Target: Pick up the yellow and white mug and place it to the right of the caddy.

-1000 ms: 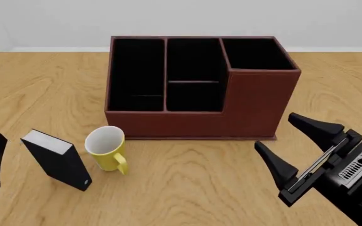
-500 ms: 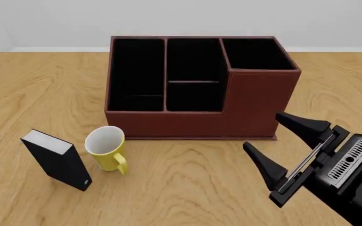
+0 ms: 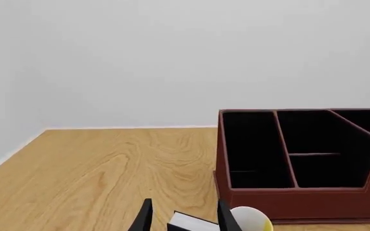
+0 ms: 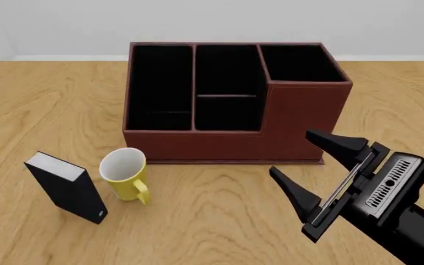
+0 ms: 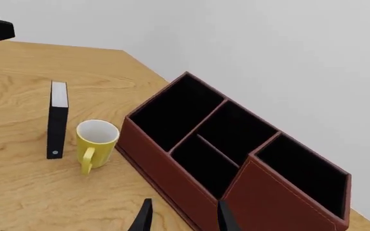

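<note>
The yellow and white mug (image 4: 126, 175) stands upright on the table in front of the caddy's left end, its handle toward the camera. It also shows in the wrist views as the mug (image 5: 96, 137) and the mug (image 3: 252, 221). The reddish-brown caddy (image 4: 293, 124) stands at the middle of the table. My right gripper (image 4: 293, 154) is open and empty, hovering in front of the caddy's front right corner, well right of the mug. My left gripper (image 3: 185, 202) is open too. In the front view only a sliver of it shows at the left edge.
A small black book-like box (image 4: 68, 187) stands tilted just left of the mug, only a small gap from it. Bare wooden table (image 4: 388, 105) lies to the right of the caddy. A white wall closes the far edge.
My right gripper has moved left and forward, closer to the caddy's front right corner. The left gripper has slid further out past the left edge of the front view. The mug has not moved.
</note>
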Motion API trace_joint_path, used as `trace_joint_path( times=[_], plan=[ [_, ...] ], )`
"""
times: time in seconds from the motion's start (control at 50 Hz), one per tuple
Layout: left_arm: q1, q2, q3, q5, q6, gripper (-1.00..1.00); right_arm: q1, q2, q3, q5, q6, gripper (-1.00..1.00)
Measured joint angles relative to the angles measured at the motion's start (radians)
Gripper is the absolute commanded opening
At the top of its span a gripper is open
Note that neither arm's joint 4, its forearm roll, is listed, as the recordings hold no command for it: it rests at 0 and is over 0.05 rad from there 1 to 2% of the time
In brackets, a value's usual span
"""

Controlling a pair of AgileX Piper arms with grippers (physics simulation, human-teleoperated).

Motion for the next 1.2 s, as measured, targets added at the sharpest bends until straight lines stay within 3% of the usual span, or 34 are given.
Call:
trace_joint_path(
  times=[1.2],
  plan=[
    [0.031, 0.000, -0.065, 0.043, 0.002, 1.00, 0.105, 0.318, -0.117, -0.128, -0.042, 1.00]
  ],
)
